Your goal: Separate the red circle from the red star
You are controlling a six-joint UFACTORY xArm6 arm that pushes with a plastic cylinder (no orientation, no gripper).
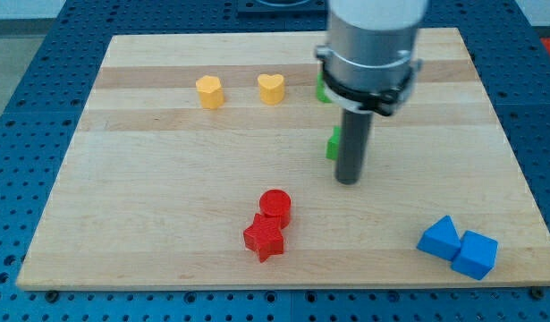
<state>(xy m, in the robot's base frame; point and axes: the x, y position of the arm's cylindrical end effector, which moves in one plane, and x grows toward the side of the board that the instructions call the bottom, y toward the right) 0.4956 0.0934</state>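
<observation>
The red circle [275, 206] lies near the view's bottom centre of the wooden board [149, 179]. The red star [264, 238] lies just below and slightly left of it, touching it. My tip [348, 180] is on the board up and to the right of the red circle, well apart from both red blocks. The dark rod rises from the tip into the grey arm body at the view's top.
A yellow hexagon-like block [209, 91] and a yellow heart [271, 88] lie near the view's top. Two green blocks [332, 143] [321, 89] are partly hidden behind the rod and arm. Two blue blocks [438, 238] [476, 254] lie at the bottom right.
</observation>
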